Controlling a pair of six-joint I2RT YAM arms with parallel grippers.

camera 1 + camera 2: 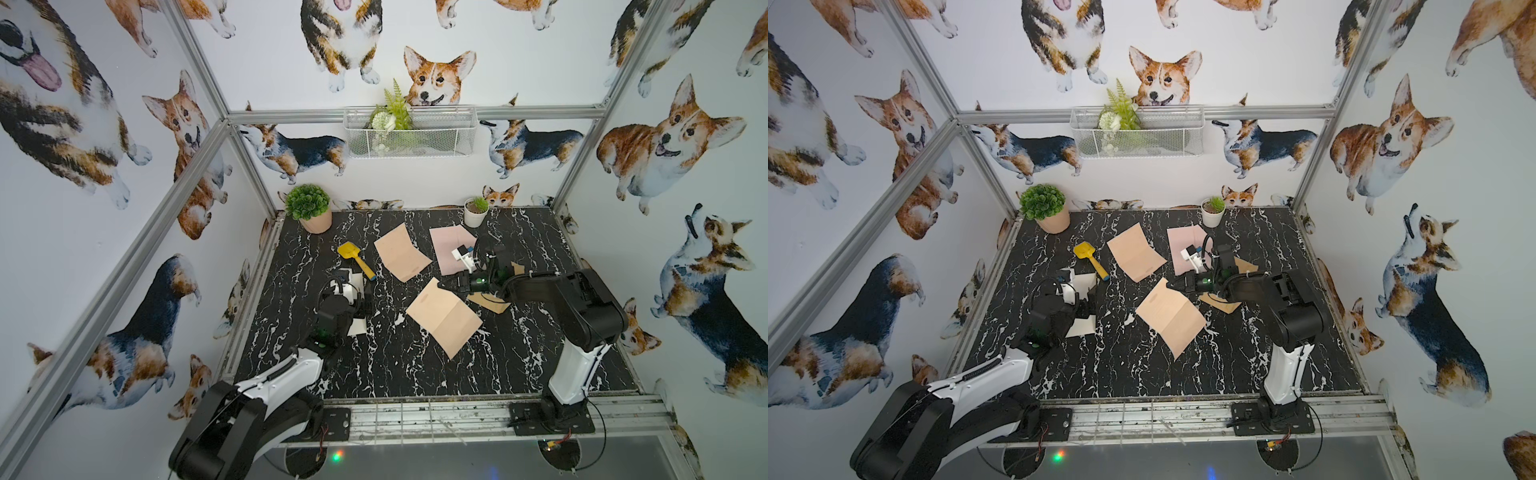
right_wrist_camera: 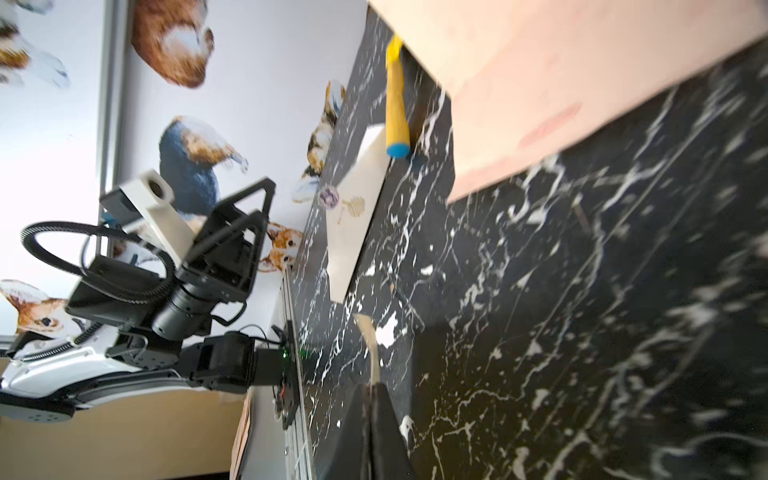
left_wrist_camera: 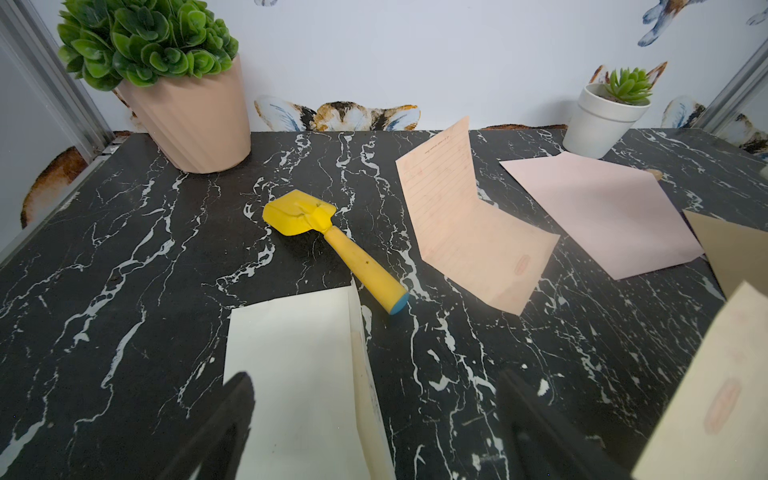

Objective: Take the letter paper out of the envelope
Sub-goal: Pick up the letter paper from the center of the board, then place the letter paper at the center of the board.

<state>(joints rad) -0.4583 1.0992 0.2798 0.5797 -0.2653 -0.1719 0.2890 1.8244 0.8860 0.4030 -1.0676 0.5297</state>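
- The left gripper has its jaws wide apart and holds nothing. It hangs over the cream envelope at the left of the table. A sheet edge shows along that envelope's right side. I leave this arm parked, since it plays no part in the present pull.
- The yellow shovel lies just beyond the cream envelope. I route no motion through it.
- The letter paper hangs creased over mid-table and appears clear of its envelope. One corner rises toward the right gripper.
- The right gripper has its jaws together. The wrist view shows a thin paper edge rising from between them, so I judge it clamped on the far corner of the letter paper. A corner pinch is weak, so I move leftward and low, so the sheet trails flat and neither tears nor slips.
- The brown envelope lies under the right arm, just right of the letter paper. I confirm the sheet is fully clear before I release.
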